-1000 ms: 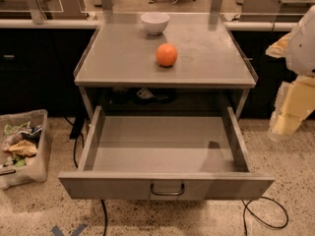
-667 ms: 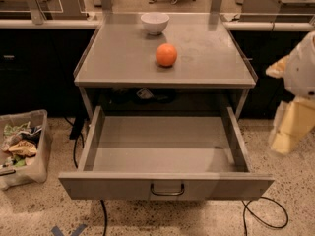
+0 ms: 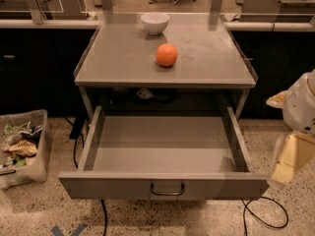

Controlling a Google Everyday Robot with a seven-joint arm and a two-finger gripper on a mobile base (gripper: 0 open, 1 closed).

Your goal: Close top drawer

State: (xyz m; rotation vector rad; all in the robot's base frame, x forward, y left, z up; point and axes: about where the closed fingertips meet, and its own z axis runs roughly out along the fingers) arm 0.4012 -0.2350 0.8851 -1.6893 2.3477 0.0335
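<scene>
While the top drawer (image 3: 165, 183) stands pulled fully out, you have everything left to do. Your claw (image 3: 290, 159) hangs beside its right corner, and it is open and empty.

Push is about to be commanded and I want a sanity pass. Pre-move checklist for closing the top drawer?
1. Top drawer open and needs closing: ok, it is pulled far out.
2. Drawer interior free of things that could jam: ok, nothing seen inside.
3. Handle and front panel unobstructed: ok.
4. Gripper lined up with the drawer front: not ok, it hangs off to the right, apart from the drawer.
5. Orange and bowl out of the drawer's path: ok, both sit on the tabletop.
6. Cable below the drawer's right front corner out of the way: ok, it lies on the floor.
</scene>
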